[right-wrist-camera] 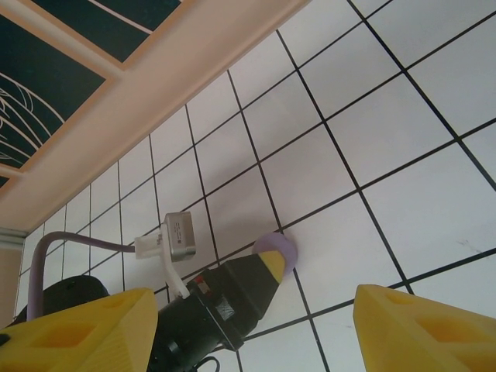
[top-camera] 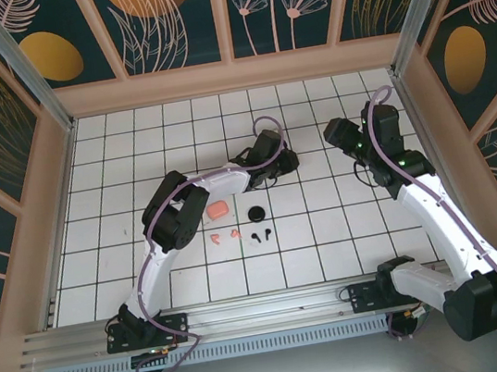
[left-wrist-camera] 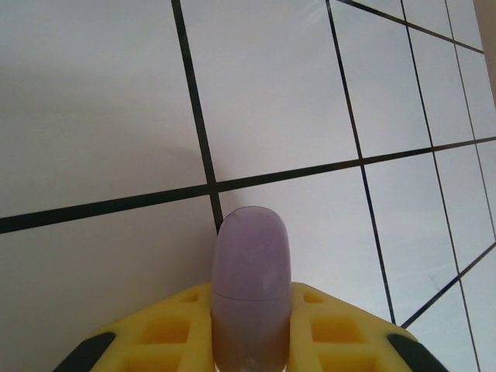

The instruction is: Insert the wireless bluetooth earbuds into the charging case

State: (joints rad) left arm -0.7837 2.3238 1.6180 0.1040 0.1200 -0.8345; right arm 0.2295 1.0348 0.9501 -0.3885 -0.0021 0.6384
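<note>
From above, four earbuds [top-camera: 234, 234] are lying loose on the counter [top-camera: 348, 227]. The salmon earbuds [top-camera: 212, 239] and black earbuds [top-camera: 256, 238] are sitting just nearer than the black case [top-camera: 255, 213], and the salmon case [top-camera: 218, 209] is just left of it. None is seated yet. The left hand [top-camera: 284, 162] is reaching just beyond the black case.

On the left wrist, it is clamping a lavender case [left-wrist-camera: 252, 287], seemingly closed, its contents hidden.

On the right wrist, the right hand [right-wrist-camera: 256, 294] is gaping wide, gripping nothing.
</note>
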